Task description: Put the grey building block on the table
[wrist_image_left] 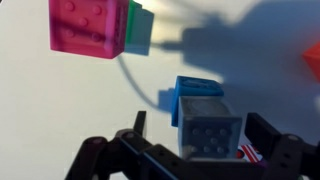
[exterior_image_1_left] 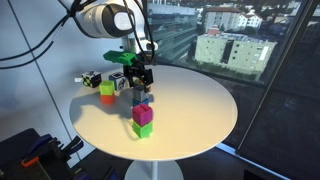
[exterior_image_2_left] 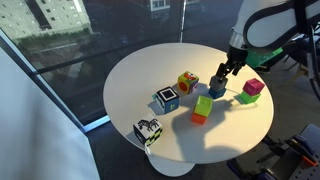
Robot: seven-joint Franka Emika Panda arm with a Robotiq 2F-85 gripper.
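Tool [wrist_image_left: 201, 128] open astride grey building block [wrist_image_left: 212, 122], stacked on blue block [wrist_image_left: 190, 88]: centre up, pinch grey sides only, lift straight, then lower onto bare worktop [wrist_image_left: 60, 120].

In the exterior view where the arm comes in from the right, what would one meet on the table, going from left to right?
Black-and-white cube → second black-and-white cube → multicoloured cube → lime-green block → gripper at the grey building block → pink block.
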